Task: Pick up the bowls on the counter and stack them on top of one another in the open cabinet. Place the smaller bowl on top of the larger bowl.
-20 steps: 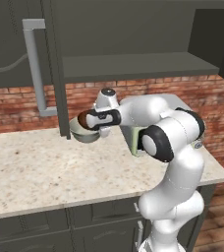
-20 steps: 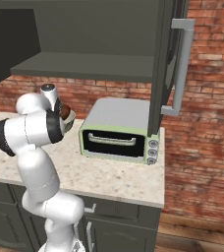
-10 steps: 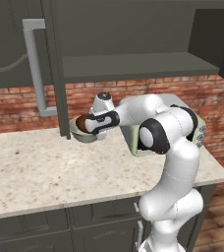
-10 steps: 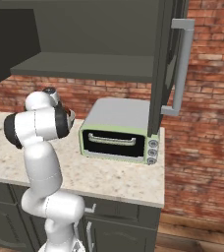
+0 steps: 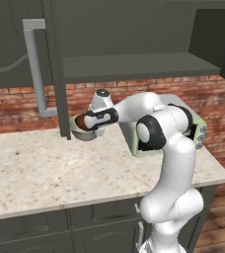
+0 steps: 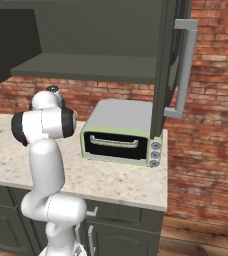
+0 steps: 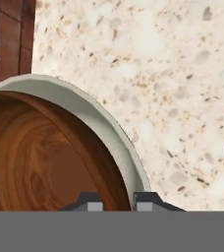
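The smaller bowl (image 5: 78, 120), dark reddish-brown and wood-like, sits low over the larger pale grey-green bowl (image 5: 84, 134) at the back of the counter (image 5: 45, 168), near the brick wall. My gripper (image 5: 86, 121) is shut on the smaller bowl's rim. In the hand view, the smaller bowl (image 7: 40, 162) lies inside the ring of the larger bowl's rim (image 7: 106, 129), and my gripper (image 7: 117, 203) has the brown rim between its fingertips (image 7: 90, 202). I cannot tell whether the two bowls touch. The cabinet (image 5: 134, 66) hangs open above, its shelf bare.
The cabinet's open door, with a long bar handle (image 5: 35, 69), hangs just left of the bowls, its lower edge close to them. A pale green toaster oven (image 6: 121, 135) stands on the counter to the right, behind my arm. The brick wall (image 7: 6, 39) is right behind the bowls.
My hand has edged a little to the left with the smaller bowl still in its grip, and the elbow has swung leftward. The larger bowl has not moved.
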### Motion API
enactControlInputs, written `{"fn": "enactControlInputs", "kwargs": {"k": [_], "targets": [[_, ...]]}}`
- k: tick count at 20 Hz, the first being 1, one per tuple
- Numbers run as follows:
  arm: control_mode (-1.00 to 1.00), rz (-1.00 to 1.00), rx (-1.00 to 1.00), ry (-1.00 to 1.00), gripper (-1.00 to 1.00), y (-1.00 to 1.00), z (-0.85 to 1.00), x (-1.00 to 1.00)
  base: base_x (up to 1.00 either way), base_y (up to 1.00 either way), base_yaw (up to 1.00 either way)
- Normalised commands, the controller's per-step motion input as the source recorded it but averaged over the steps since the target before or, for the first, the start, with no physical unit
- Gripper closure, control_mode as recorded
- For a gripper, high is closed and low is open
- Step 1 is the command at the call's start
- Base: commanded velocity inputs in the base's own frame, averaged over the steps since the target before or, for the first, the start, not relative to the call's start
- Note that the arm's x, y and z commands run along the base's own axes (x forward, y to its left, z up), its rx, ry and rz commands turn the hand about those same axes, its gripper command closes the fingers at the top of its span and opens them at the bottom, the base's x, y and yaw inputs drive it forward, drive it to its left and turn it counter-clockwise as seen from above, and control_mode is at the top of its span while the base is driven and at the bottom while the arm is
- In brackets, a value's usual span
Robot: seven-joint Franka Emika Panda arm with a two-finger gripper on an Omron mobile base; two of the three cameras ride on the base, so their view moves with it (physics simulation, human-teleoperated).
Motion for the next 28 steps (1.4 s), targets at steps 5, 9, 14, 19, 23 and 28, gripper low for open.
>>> {"fn": "enactControlInputs", "kwargs": {"k": [5,9,14,19,23,28], "targets": [[-1.0,0.0,0.0,0.0,-1.0,0.0,-0.25,0.08,0.0,0.0,0.0],[-1.0,0.0,0.0,0.0,-1.0,0.0,-0.06,-0.13,0.0,0.0,0.0],[-1.0,0.0,0.02,0.0,-1.0,-0.01,0.0,-0.3,0.0,0.0,0.0],[-1.0,0.0,0.06,0.0,-1.0,-0.12,0.0,-0.57,0.0,0.0,0.0],[-1.0,0.01,0.05,0.0,-1.0,-0.14,-0.29,-0.1,0.0,0.0,0.0],[-1.0,0.06,0.0,0.0,-1.0,-0.05,-0.15,0.29,0.0,0.0,0.0]]}}
